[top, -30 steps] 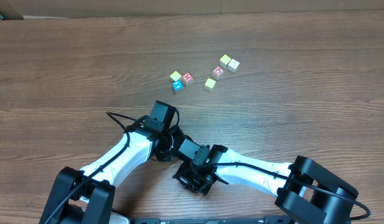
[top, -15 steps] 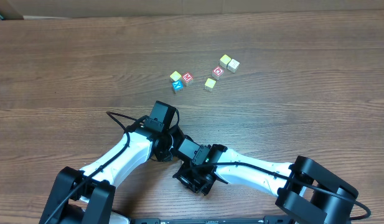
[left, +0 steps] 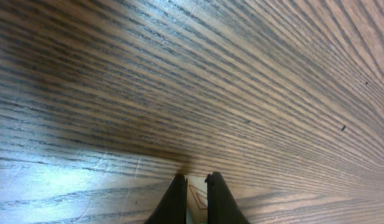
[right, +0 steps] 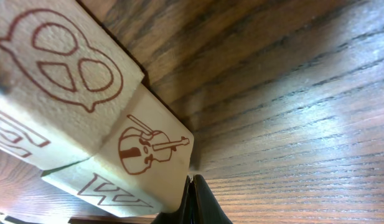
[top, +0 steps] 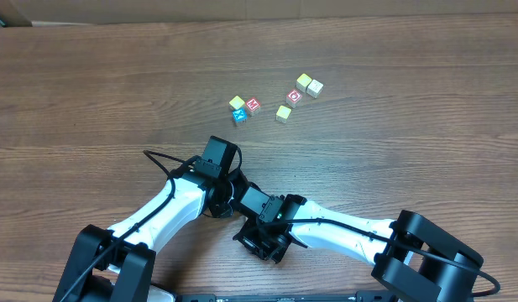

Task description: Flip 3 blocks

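Two pale blocks fill the left of the right wrist view, pressed side by side on the table. One block (right: pixel 55 68) bears a red pretzel drawing. The other block (right: pixel 148 155) has a violin and a W. My right gripper (right: pixel 193 186) is shut with nothing in it, its tips right beside the violin block's lower corner. My left gripper (left: pixel 196 182) stands shut low over the wood. A sliver of a pale block face (left: pixel 196 196) with a red line drawing shows in the slit between its fingers. From overhead, both wrists meet at the near middle and hide these blocks.
Farther up the table lie several loose cubes: a yellow-topped one (top: pixel 237 102), a blue one (top: pixel 239 116), a red M (top: pixel 253 105), a yellow-green one (top: pixel 283 112), a red O (top: pixel 295 96), a yellow one (top: pixel 303 81) and a whitish one (top: pixel 315 87). The left arm (top: pixel 170 210) and right arm (top: pixel 334 231) cross the near edge.
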`<state>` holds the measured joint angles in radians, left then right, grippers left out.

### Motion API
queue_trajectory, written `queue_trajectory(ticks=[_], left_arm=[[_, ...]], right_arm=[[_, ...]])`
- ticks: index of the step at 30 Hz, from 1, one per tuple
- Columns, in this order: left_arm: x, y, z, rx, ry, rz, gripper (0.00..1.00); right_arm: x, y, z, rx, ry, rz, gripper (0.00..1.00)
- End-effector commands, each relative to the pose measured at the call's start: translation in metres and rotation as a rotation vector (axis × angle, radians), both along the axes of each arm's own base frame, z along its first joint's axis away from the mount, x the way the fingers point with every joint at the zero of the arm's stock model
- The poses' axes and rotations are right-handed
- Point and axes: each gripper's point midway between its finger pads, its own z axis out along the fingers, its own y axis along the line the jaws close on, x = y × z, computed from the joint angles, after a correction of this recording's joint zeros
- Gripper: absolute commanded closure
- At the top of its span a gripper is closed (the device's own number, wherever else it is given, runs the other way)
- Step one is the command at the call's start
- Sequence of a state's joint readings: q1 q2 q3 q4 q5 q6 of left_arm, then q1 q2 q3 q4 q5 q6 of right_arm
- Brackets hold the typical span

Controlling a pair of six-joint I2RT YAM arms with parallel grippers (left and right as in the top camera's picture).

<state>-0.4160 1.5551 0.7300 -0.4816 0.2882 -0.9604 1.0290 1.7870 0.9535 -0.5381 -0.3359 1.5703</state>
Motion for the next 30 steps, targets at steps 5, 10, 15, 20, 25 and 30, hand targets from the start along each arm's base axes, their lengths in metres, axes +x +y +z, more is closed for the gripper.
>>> queue_trajectory(ticks=[5,10,15,20,25,30], left_arm=[[-0.0428,0.0122,-0.0252,0.051,0.134,-0.055,0.96],[-0.0429,0.0123,-0.0252,0.052,0.135,-0.055,0.96],[-0.0428,0.0123,-0.0253,0.052,0.134,-0.055,0.96],[-0.0428,0.0123,-0.0253,0.052,0.134,-0.055,0.96],[-0.0428,0.0123,-0.0253,0.052,0.134,-0.056,0.96],[-0.0428,0.0123,-0.0253,0.052,0.134,-0.056,0.96]], right_arm=[[0.0502,-0.0128,-0.0075,-0.077,-0.199,-0.073,0.96],[0.0505,-0.0131,-0.0076,-0.078,-0.201,-0.073,0.96],[0.0505,-0.013,-0.0076,-0.078,-0.201,-0.073,0.96],[0.0505,-0.013,-0.0076,-0.078,-0.201,-0.073,0.95],[0.0504,-0.0129,-0.0076,-0.078,-0.2,-0.073,0.93],[0.0502,-0.0128,-0.0075,-0.077,-0.199,-0.073,0.96]])
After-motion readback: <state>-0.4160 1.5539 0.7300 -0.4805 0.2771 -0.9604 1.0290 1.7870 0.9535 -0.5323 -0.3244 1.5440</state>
